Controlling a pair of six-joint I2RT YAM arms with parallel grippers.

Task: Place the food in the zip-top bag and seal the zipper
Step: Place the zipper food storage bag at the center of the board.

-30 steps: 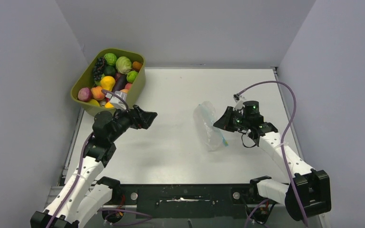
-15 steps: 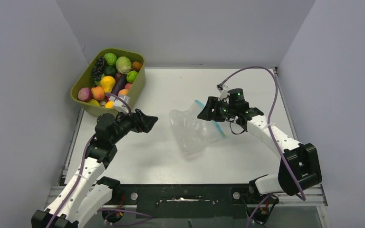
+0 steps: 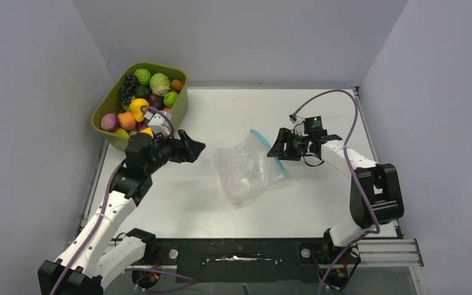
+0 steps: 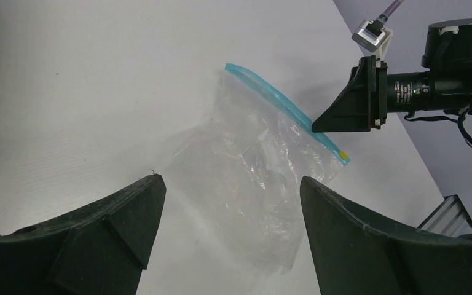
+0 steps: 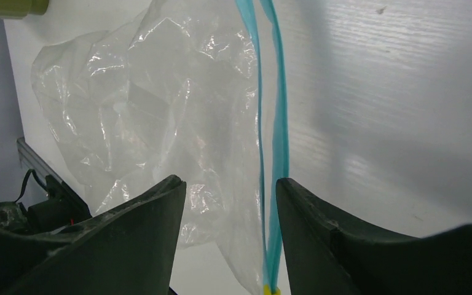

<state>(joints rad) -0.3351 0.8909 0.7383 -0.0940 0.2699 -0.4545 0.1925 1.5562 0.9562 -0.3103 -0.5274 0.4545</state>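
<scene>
The zip-top bag (image 3: 244,169) lies crumpled and clear on the white table, mid-table; it also shows in the left wrist view as the bag (image 4: 252,166). Its teal zipper (image 3: 269,153) runs along the right edge. My right gripper (image 3: 273,152) is open just right of the bag. In the right wrist view the zipper (image 5: 276,123) passes between the fingers of the gripper (image 5: 229,180), close to the right one. My left gripper (image 3: 198,150) is open and holds nothing, left of the bag, which lies ahead of it (image 4: 230,181). The food (image 3: 144,101) is piled in the olive tub.
The olive-green tub (image 3: 179,114) stands at the table's back left corner, behind my left arm. Grey walls close in the left, back and right. The right arm's purple cable (image 3: 344,98) loops above the table. A black rail (image 3: 239,252) runs along the near edge.
My right gripper lowered the bag, then opened its jaws. The bag has flopped down and spread out. My left gripper shifted slightly towards the bag.
</scene>
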